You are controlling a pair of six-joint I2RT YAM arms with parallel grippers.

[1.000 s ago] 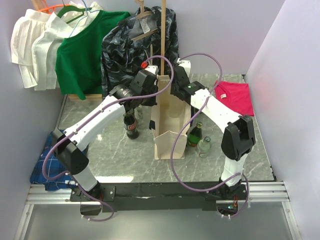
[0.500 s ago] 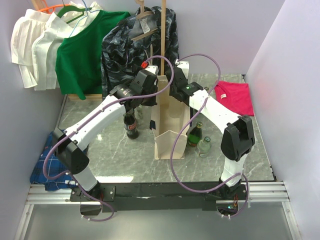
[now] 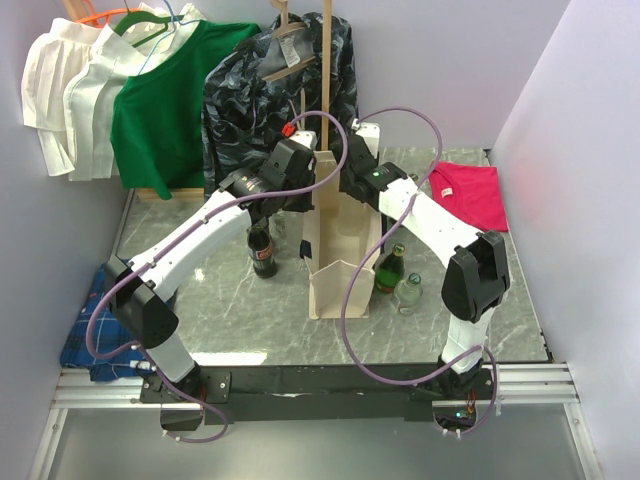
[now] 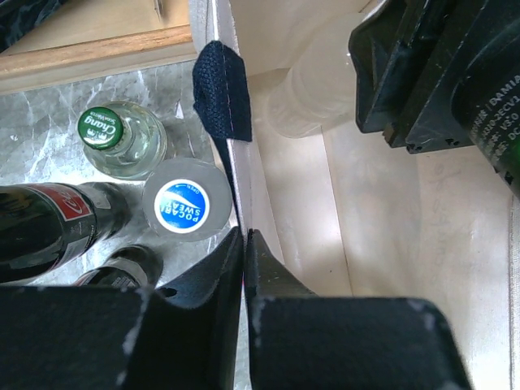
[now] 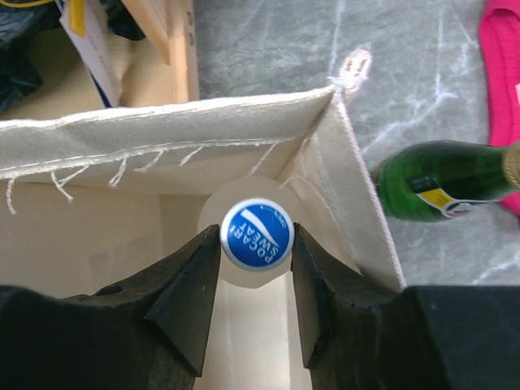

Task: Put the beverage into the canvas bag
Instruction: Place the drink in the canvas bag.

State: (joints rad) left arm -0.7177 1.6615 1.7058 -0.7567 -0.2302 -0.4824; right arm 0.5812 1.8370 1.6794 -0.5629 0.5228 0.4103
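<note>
The cream canvas bag stands upright in the middle of the table, its mouth open. My right gripper is opening around the blue Pocari Sweat cap of a cloudy white bottle and letting it go inside the bag's mouth, near the far right corner of the bag. The same bottle shows in the left wrist view, within the bag. My left gripper is shut on the bag's left wall, just below the navy handle.
Left of the bag stand a cola bottle, a second Pocari bottle and a green-capped bottle. Right of it are a green bottle and a clear bottle. A pink cloth lies at the far right. Garments hang behind.
My right gripper with the bottle has shifted slightly to the left over the bag's mouth. The left arm has not moved.
</note>
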